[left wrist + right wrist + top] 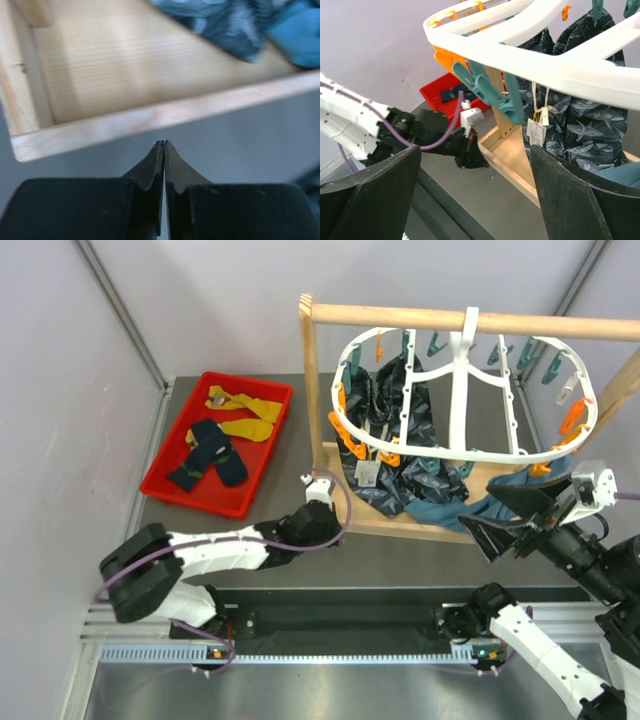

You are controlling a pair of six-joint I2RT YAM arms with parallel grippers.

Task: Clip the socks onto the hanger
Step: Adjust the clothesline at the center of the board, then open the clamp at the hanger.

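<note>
The navy socks (208, 452) and the yellow socks (245, 410) lie in a red tray (165, 480) at the back left. The white oval hanger (460, 390) hangs from a wooden rod, with orange and teal pegs on its rim. My left gripper (332, 525) is shut and empty, low over the table at the front left corner of the rack's base; its closed tips show in the left wrist view (164, 145). My right gripper (497, 517) is open and empty, just below the hanger's near rim (530, 55), next to a teal peg (492, 92).
A wooden rack (312, 390) with a tray-like base (150, 117) holds the hanger. A dark patterned cloth (400, 440) with a tag hangs from it, and a teal-blue cloth (500, 495) lies on the base. Grey walls enclose the table.
</note>
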